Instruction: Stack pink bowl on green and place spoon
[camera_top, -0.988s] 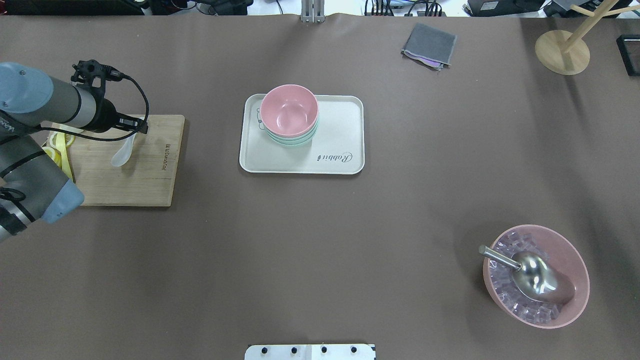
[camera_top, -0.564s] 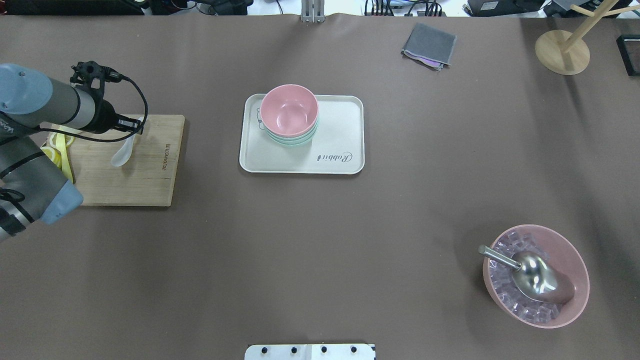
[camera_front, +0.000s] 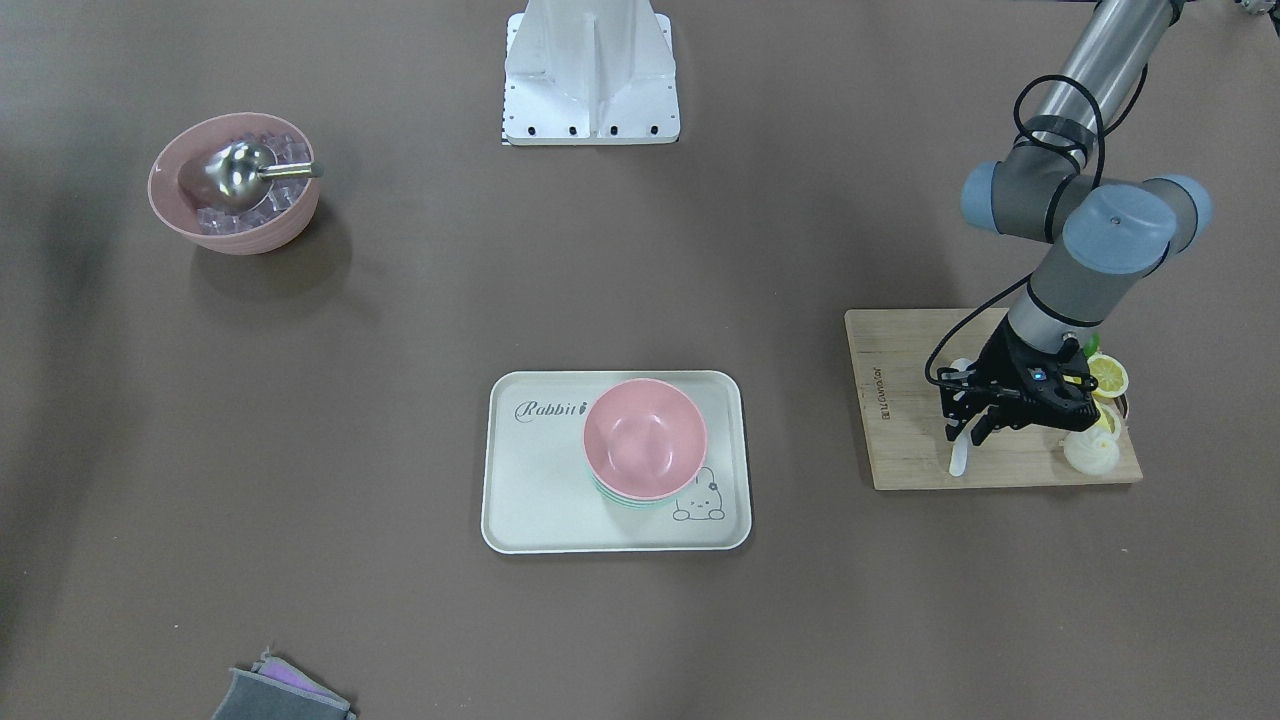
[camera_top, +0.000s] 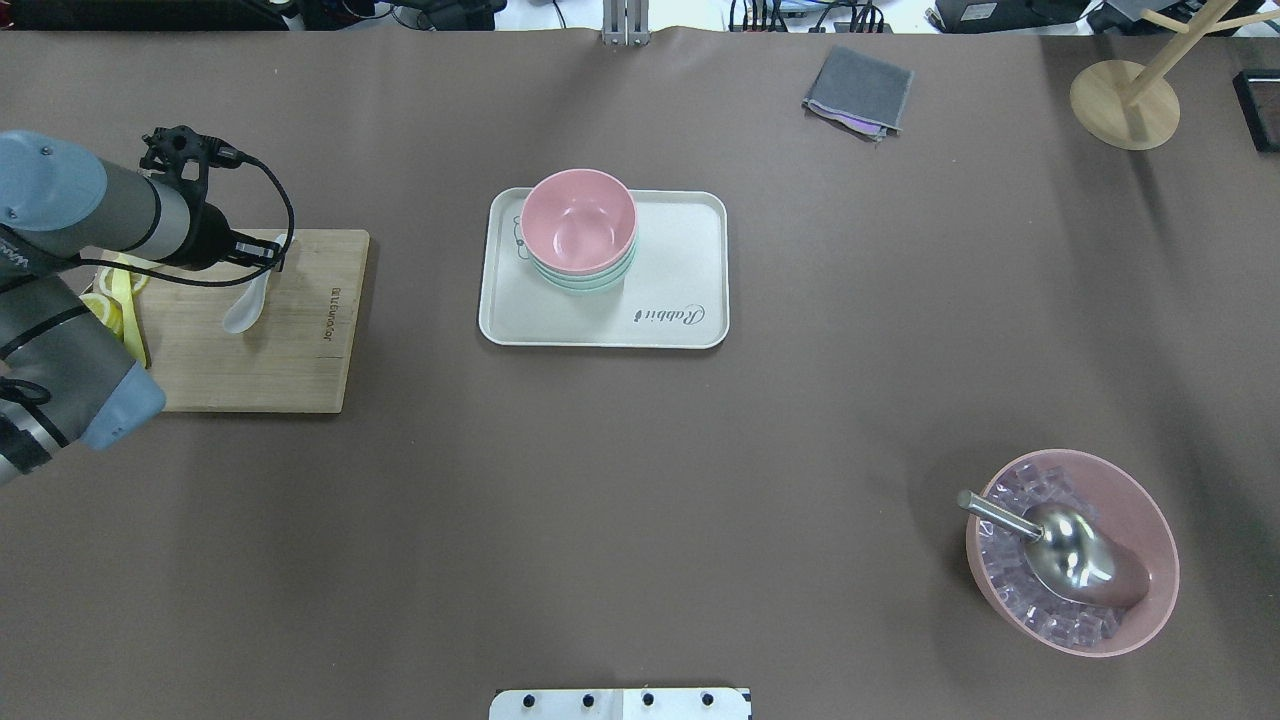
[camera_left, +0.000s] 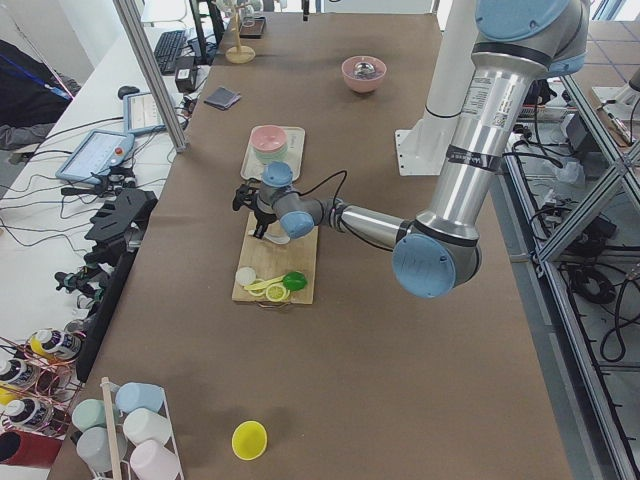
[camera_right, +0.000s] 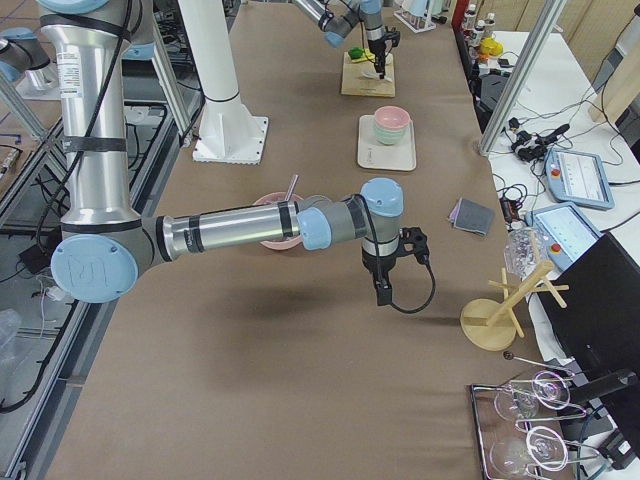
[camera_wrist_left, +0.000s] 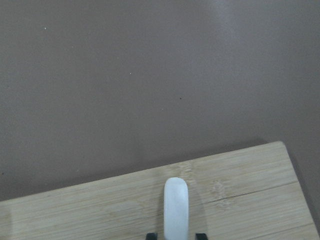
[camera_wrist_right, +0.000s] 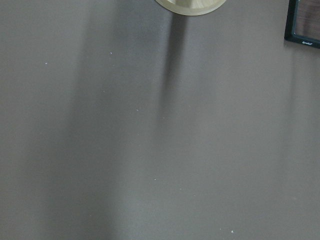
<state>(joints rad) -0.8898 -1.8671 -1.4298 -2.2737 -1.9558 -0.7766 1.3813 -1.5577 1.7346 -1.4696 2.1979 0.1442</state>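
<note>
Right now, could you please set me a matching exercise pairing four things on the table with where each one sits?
Things:
1. pink bowl
2. spoon
3. scoop
4. cloth

Places:
A. on the board
B. in the ice bowl
C. on the bare table
D. on the green bowl

Pairs: 1-D; 2-A; 3-B; 4-C

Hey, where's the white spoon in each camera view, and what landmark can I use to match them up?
Front-facing: white spoon at right, on the cutting board.
Overhead: at left, on the board.
Exterior left: centre-left, on the board.
Exterior right: too small to make out.
Left wrist: handle tip at bottom centre.
Right wrist: not in view.
Shared landmark: the wooden cutting board.
</note>
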